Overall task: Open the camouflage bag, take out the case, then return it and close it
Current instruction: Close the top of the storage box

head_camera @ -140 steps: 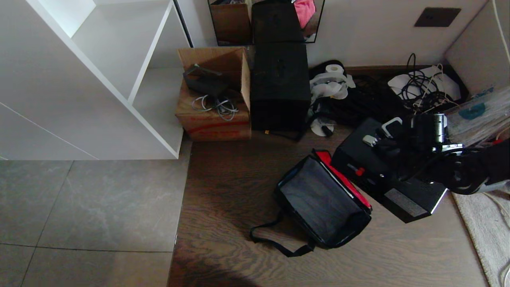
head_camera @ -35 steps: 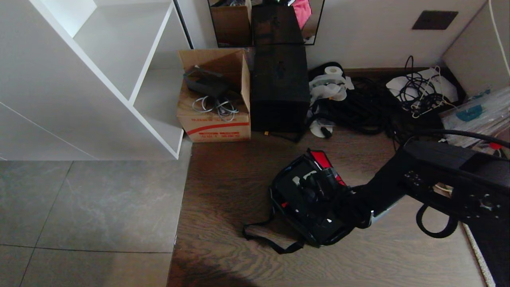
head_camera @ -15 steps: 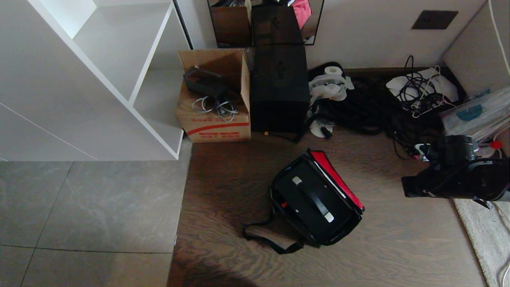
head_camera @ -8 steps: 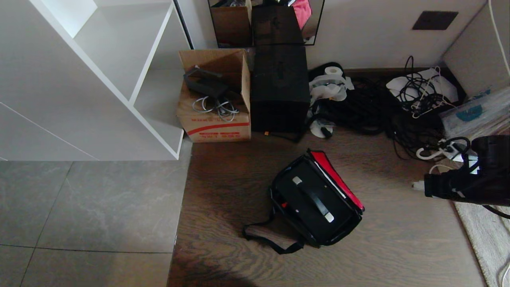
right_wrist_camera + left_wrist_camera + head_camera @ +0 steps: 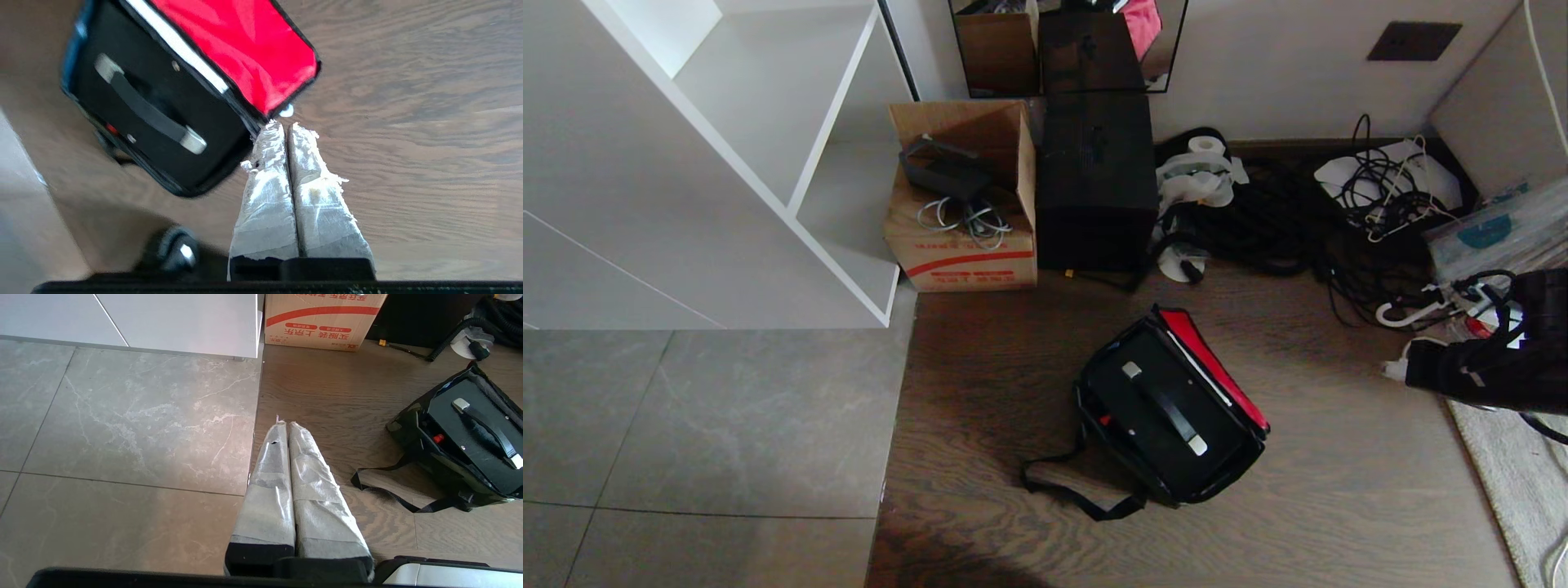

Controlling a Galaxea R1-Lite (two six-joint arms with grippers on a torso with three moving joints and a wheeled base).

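The camouflage bag [image 5: 1214,371] lies open on the wood floor, its red-lined lid [image 5: 241,49] folded back. Inside it the black case [image 5: 1156,408] lies flat, handle [image 5: 1168,408] facing up. Well off to the right of the bag, my right gripper [image 5: 1392,372] hovers shut and empty. In the right wrist view its tips [image 5: 286,124] sit just short of the lid's corner and the white zipper pull [image 5: 287,110]. My left gripper [image 5: 286,424] is parked, shut, over the floor to the left of the bag [image 5: 429,465].
The bag's black shoulder strap [image 5: 1078,500] trails on the floor in front. A brown cardboard box [image 5: 964,237] and a tall black box [image 5: 1097,180] stand against the back wall. White shelving [image 5: 727,163] is left, tangled cables [image 5: 1380,188] back right, a rug [image 5: 1511,474] at right.
The case lay outside the bag at first and is now inside it. Over the last second my right arm has drawn back toward the right edge. The bag has not moved.
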